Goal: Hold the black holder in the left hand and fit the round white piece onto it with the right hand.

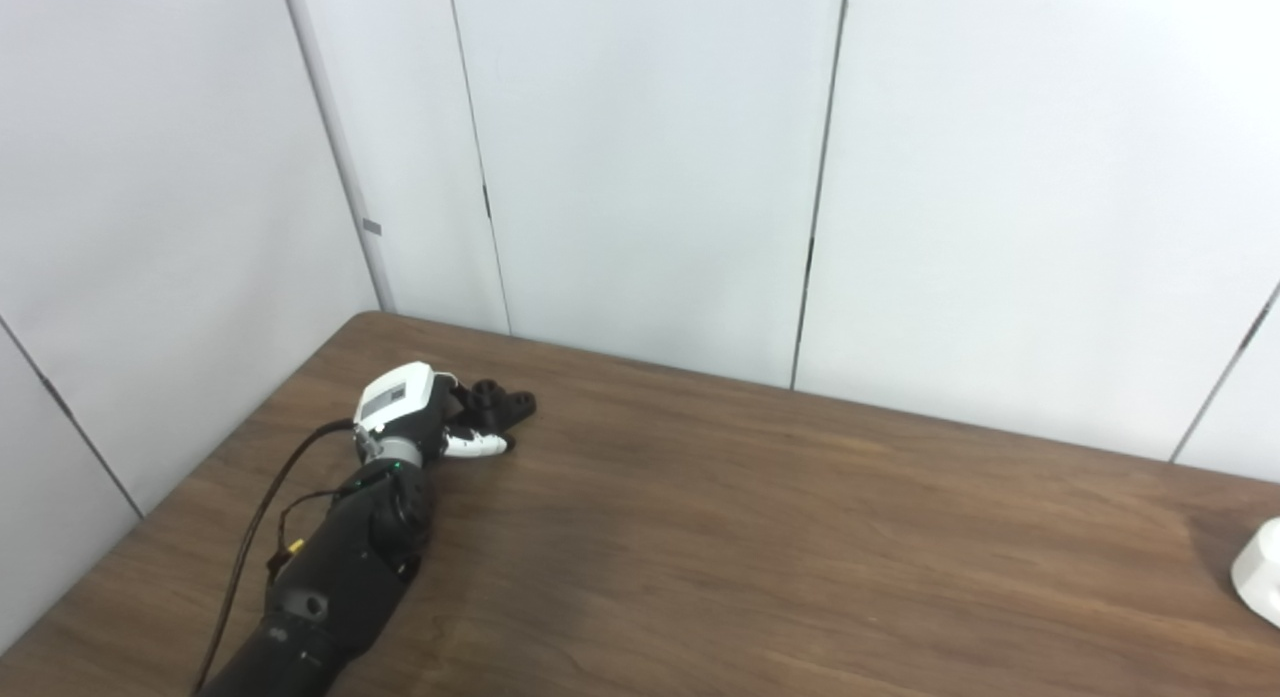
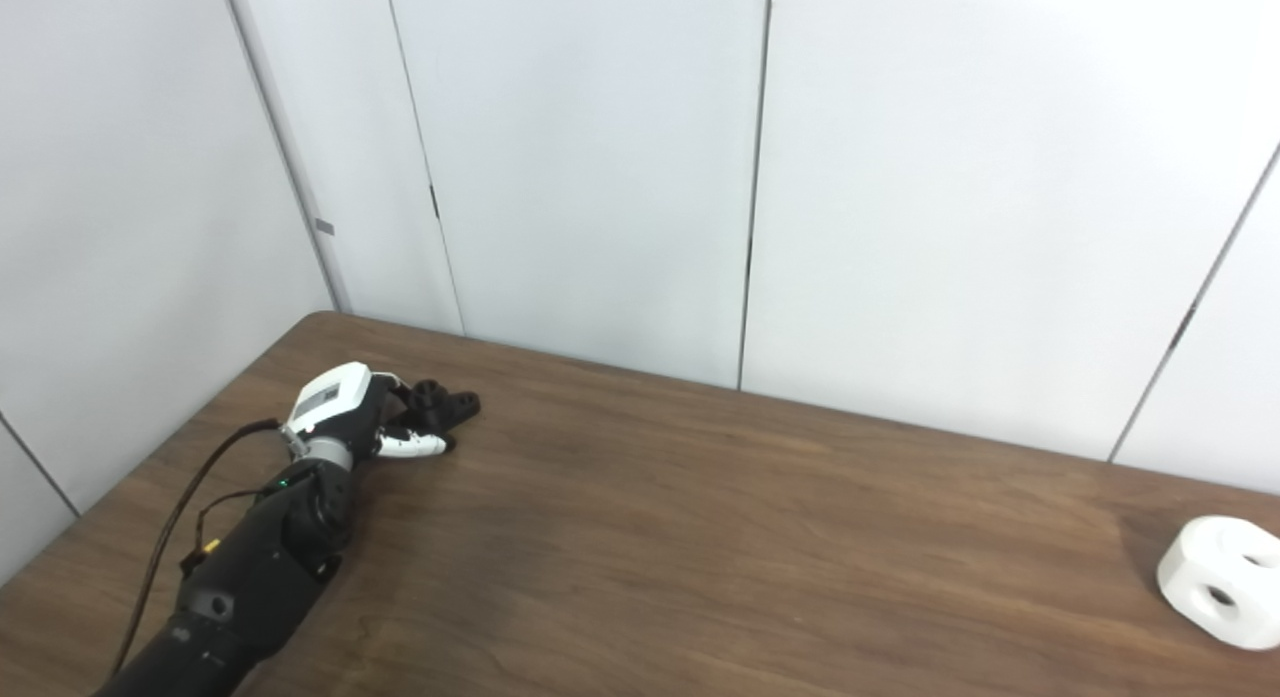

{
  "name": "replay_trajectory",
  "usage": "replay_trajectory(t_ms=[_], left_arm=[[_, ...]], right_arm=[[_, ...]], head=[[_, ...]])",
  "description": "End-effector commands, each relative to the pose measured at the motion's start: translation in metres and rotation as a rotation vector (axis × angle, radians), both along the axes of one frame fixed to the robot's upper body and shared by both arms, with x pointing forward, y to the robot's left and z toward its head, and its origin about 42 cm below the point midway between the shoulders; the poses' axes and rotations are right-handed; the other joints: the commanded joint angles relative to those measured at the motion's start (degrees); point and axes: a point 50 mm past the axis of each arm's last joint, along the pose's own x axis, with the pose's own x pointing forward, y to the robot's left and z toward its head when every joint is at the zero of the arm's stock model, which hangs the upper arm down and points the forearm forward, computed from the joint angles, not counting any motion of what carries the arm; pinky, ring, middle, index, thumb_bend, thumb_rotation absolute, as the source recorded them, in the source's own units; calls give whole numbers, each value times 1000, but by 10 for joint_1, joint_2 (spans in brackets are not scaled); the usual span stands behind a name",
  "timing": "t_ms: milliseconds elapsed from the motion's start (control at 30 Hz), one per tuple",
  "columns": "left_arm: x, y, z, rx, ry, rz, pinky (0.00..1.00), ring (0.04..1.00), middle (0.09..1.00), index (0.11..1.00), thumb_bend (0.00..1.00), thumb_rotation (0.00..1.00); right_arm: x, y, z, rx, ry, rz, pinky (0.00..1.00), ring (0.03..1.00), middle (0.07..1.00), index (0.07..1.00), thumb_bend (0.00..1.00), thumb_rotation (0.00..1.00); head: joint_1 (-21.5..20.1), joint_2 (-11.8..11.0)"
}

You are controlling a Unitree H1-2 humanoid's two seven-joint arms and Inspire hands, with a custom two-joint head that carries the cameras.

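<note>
We judge only the first step begun: our left robot hand (image 2: 345, 417) reaches the black holder (image 2: 445, 405), grip unclear, while the round white piece (image 2: 1222, 579) waits far away on the surface (image 2: 700, 537), right robot hand unseen.

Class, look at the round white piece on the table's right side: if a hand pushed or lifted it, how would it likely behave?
The round white piece looks rigid, so probably stiff. Its holes suggest lightness. It seems to rest on a flat face, so it would likelier slide than roll.
</note>
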Motion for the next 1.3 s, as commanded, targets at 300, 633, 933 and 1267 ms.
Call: replay_trajectory(t_ms=[300, 633, 933, 1267], left_arm=[[15, 2, 29, 11, -90, -6, 1000, 948, 889, 673, 723, 326], [17, 4, 25, 13, -92, 2, 1000, 934, 869, 637, 715, 293], [16, 2, 21, 27, -111, -6, 989, 911, 839, 593, 719, 255], [16, 0, 17, 9, -127, -17, 989, 898, 801, 487, 519, 62]], right_arm=[[-5, -2, 3, -27, 9, -1, 1000, 1000, 984, 976, 626, 1000], [-8, -2, 6, -33, 11, -6, 1000, 1000, 979, 975, 619, 1000], [-10, -3, 7, -37, -7, 2, 1000, 1000, 977, 973, 607, 1000], [-13, -2, 12, -30, -15, 1, 1000, 1000, 972, 967, 602, 1000]], head=[[-4, 2], [-7, 5], [-9, 7], [-11, 9]])
